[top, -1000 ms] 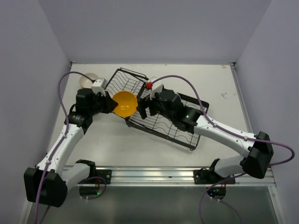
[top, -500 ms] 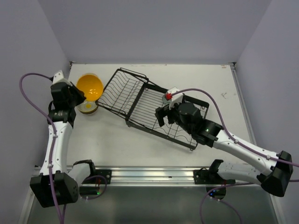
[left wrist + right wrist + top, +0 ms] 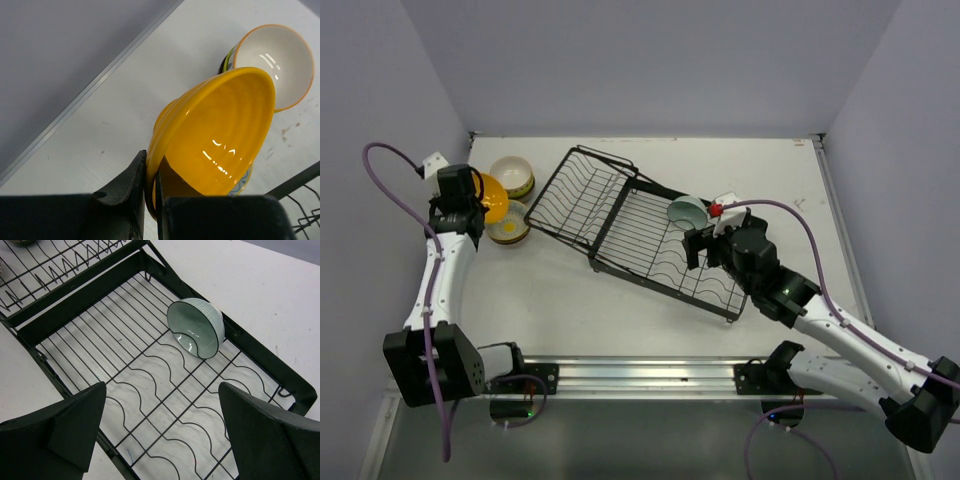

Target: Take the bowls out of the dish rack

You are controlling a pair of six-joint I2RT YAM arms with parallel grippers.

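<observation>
The black wire dish rack (image 3: 610,205) lies at an angle mid-table. A pale teal bowl (image 3: 687,210) rests tilted on its side on the flat wavy-wire section (image 3: 150,370), seen close in the right wrist view (image 3: 196,329). My right gripper (image 3: 162,387) hovers open over that section, short of the teal bowl, nothing between its fingers. At the far left my left gripper (image 3: 152,195) is shut on the rim of an orange-yellow bowl (image 3: 215,135), holding it tilted over two bowls on the table: a white one with an orange rim (image 3: 272,65) and a blue-patterned one (image 3: 507,228).
The rack's basket section (image 3: 582,190) with raised sides holds no bowl that I can see. The left wall runs close behind my left gripper (image 3: 468,195). Bare table (image 3: 570,290) lies in front of the rack and at the back right.
My left arm swung the orange-yellow bowl from the rack out to the table's far left. My right arm pulled back to the right, uncovering the teal bowl, and its jaws opened wider.
</observation>
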